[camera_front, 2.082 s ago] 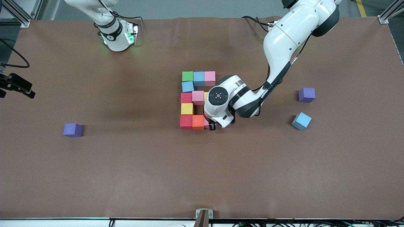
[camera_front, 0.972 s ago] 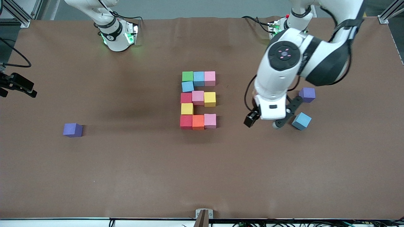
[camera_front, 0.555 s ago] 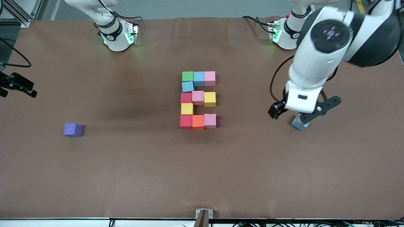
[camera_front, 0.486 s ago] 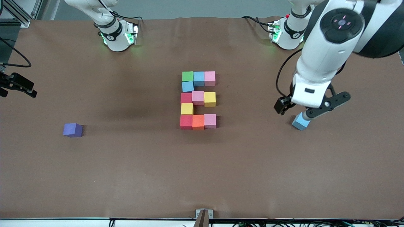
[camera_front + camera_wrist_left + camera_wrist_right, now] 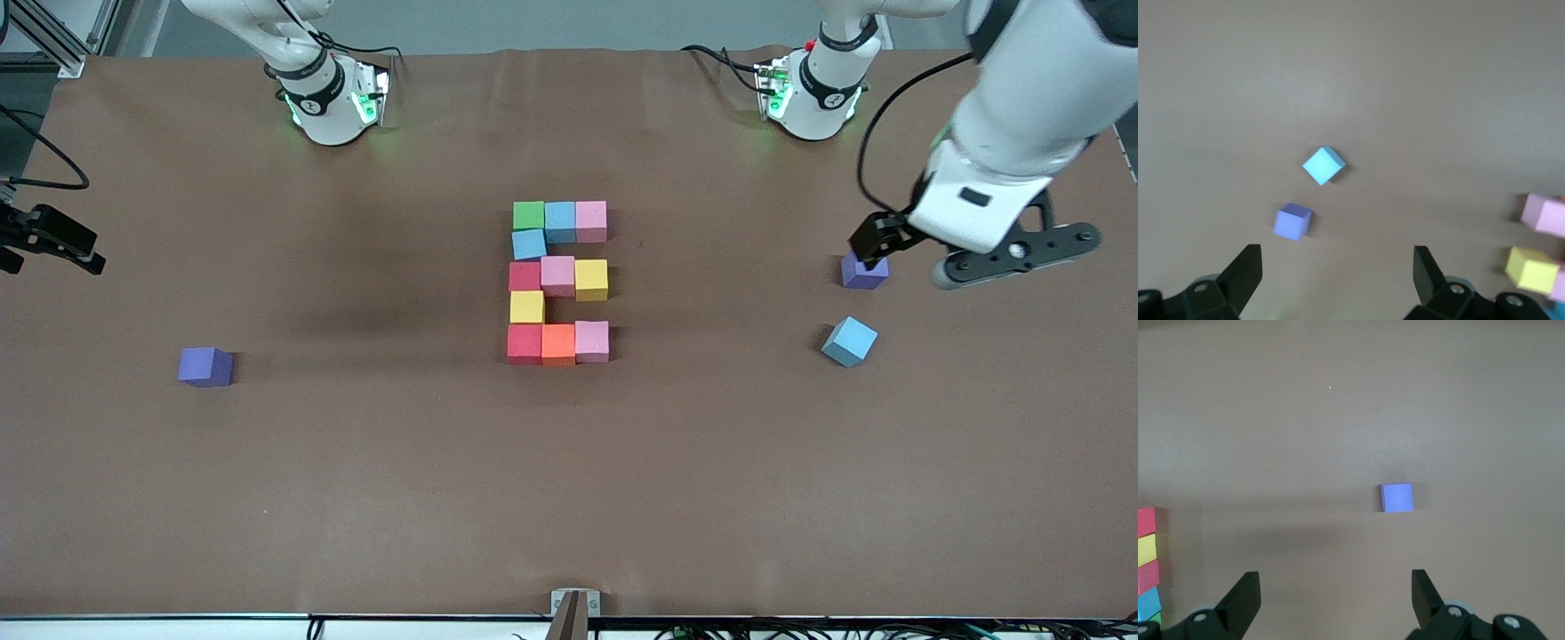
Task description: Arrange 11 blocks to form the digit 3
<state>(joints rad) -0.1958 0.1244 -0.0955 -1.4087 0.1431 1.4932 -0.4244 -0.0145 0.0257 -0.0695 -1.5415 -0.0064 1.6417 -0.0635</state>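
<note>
Eleven blocks (image 5: 558,282) sit packed together mid-tabletop (image 5: 356,462), forming most of the digit, while the twelfth, a loose light blue cube (image 5: 849,341), lies well apart toward the left arm's end, turned at an angle to the group. A purple cube (image 5: 863,269) rests near it, farther from the front camera; a second purple cube (image 5: 204,366) lies toward the right arm's end.

The left pincer (image 5: 969,253) hangs spread wide and empty over the tabletop beside the first purple cube. The left wrist view shows both cubes between its fingers (image 5: 1245,273). The right pincer (image 5: 1335,600), also wide open and holding nothing, waits up over the tabletop above the second purple cube.

The likely risk is the left pincer closing on the purple cube instead of the light blue one, since they lie close together. Because the blue cube is rotated, fingers meeting its corners could twist or push it away. Seating it could also nudge neighbouring cubes out of line.
</note>
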